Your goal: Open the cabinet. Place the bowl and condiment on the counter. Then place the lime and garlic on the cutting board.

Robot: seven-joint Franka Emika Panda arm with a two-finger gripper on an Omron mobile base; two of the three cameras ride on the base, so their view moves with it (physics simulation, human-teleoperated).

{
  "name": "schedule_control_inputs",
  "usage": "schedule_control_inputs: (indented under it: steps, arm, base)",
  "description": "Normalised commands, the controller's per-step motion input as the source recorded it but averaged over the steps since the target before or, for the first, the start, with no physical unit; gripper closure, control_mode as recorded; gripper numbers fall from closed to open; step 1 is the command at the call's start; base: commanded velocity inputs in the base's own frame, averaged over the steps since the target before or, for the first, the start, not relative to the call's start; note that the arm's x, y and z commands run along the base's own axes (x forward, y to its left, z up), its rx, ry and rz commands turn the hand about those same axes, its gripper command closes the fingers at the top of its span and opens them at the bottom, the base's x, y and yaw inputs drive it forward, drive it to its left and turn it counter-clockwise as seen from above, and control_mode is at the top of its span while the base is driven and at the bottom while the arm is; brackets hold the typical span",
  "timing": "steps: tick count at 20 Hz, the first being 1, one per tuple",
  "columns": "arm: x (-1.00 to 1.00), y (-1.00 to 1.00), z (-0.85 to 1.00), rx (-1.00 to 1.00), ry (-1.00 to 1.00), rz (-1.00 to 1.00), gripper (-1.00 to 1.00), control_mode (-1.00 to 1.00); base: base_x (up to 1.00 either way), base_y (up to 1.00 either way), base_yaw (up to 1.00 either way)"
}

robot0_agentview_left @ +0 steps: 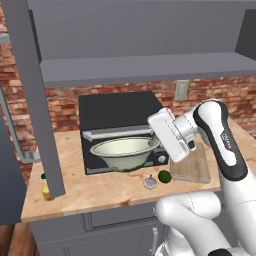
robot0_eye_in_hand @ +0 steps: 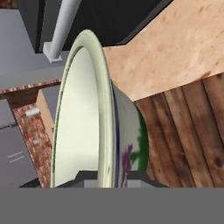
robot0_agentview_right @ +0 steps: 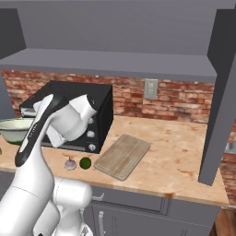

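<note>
My gripper point(robot0_agentview_left: 153, 143) is shut on the right rim of the cream-white bowl point(robot0_agentview_left: 124, 150), which is level in front of the black oven and low over the counter point(robot0_agentview_left: 100, 192). The hand view has the bowl point(robot0_eye_in_hand: 103, 109) edge-on, its rim between my fingertips point(robot0_eye_in_hand: 87, 178). The lime point(robot0_agentview_left: 164, 176) and garlic point(robot0_agentview_left: 150, 182) lie side by side on the counter, left of the cutting board point(robot0_agentview_left: 192, 167). At the counter's left end stands the yellow condiment bottle point(robot0_agentview_left: 45, 189). The cabinet point(robot0_agentview_left: 145, 67) overhead is open, its shelf bare.
The black oven point(robot0_agentview_right: 87, 110) stands against the brick wall behind the bowl. One open cabinet door point(robot0_agentview_left: 30, 100) hangs down at the left near the bottle, and the other door point(robot0_agentview_right: 221, 92) hangs at the right. Grey drawer fronts point(robot0_agentview_right: 133, 203) run below the counter.
</note>
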Motion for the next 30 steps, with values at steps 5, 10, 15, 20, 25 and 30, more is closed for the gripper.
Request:
schedule_control_inputs:
  steps: [5,10,15,20,25,30]
  arm:
    - [0.0,0.06,-0.4,0.0,0.0,0.03,1.0,-1.0]
    - [-0.04,0.02,-0.28,0.0,-0.02,0.0,1.0,-1.0]
    - [-0.1,0.0,-0.2,0.0,-0.06,0.0,1.0,-1.0]
    - [-0.11,0.09,-0.18,0.0,-0.09,0.0,1.0,-1.0]
    - [-0.07,0.16,-0.16,0.0,-0.08,-0.01,1.0,-1.0]
    - [-0.04,0.11,-0.11,0.0,-0.06,-0.02,1.0,-1.0]
  base:
    - [0.0,0.0,0.0]
    - [0.0,0.0,0.0]
    - [0.0,0.0,0.0]
    - [0.0,0.0,0.0]
    - [0.0,0.0,0.0]
    - [0.0,0.0,0.0]
